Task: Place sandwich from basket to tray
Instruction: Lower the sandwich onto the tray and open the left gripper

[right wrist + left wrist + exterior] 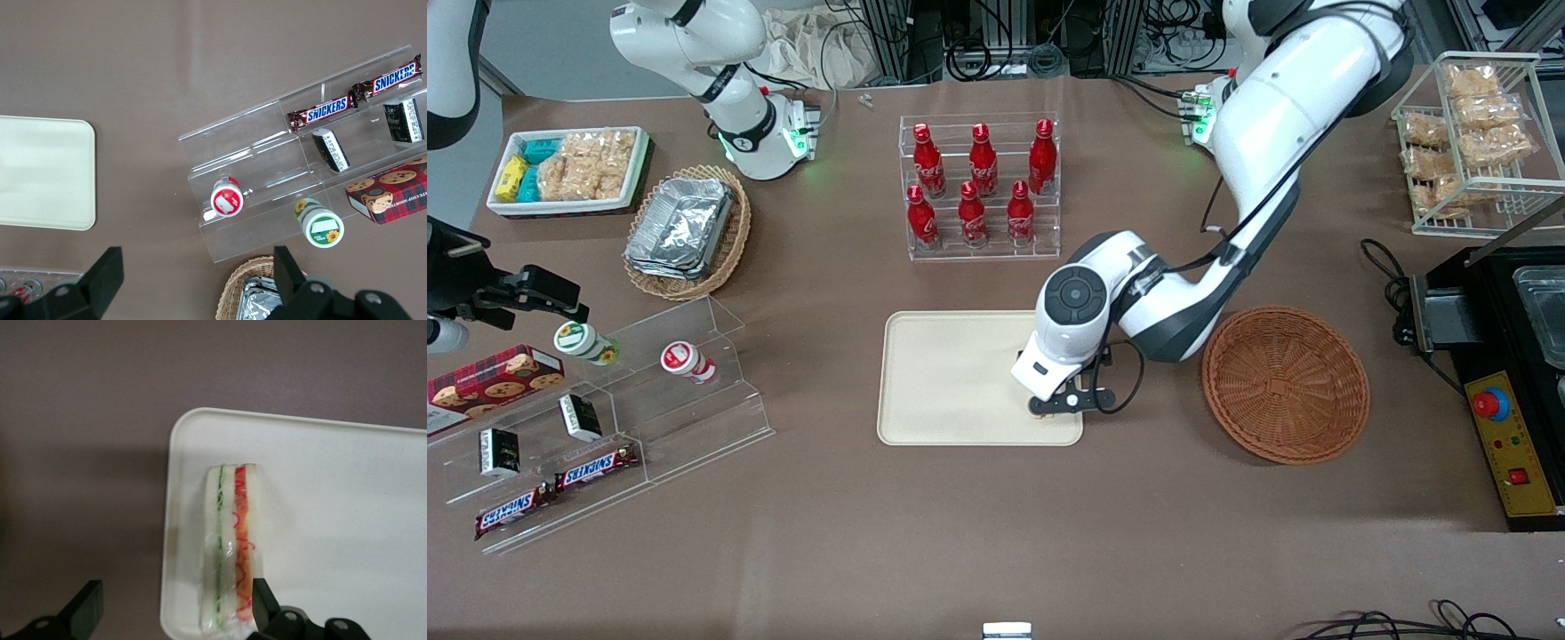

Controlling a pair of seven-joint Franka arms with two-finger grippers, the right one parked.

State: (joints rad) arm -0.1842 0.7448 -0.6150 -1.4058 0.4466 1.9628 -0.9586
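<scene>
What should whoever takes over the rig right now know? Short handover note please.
Pincer: open, well above the tray's corner nearest the basket, fingers above the sandwich, not clamping it.
Sandwich: lying on the tray, near its edge.
Basket: empty, beside the tray toward the working arm's end.
Done: sandwich is out of the basket and on the tray.
Left: move the arm away; it is already lifted clear of the sandwich.

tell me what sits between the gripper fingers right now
In the left wrist view, the sandwich lies on the tray below the open gripper, with nothing between its fingers.
</scene>
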